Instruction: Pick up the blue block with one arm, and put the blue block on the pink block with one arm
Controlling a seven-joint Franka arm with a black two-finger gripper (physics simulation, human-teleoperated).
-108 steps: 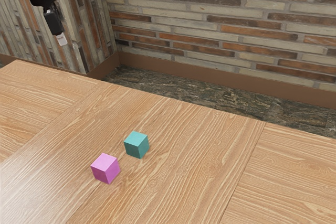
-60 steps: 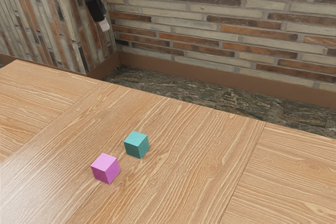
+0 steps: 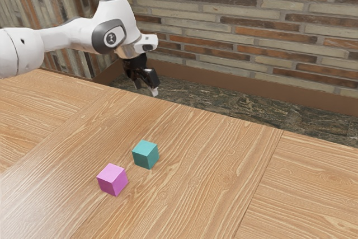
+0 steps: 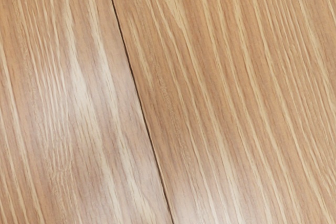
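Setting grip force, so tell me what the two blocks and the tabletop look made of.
Blue block: smooth, matte, uniform teal faces, no grain; probably plastic or painted wood. Pink block: same flat matte look, likewise uncertain. Table: wood or wood-look laminate; streaky grain, plank seams, slight sheen.

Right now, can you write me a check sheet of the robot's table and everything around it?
Surface: wooden table, panels with seams between them.
Job's things: blue block, teal-looking, and pink block sit on the table, close but apart, not stacked.
Clutter: nothing seen.
Jaws: open, holding nothing, in the air beyond the blocks, on the white arm.
Cables: nothing seen.
Surroundings: brick wall, dark stone floor.
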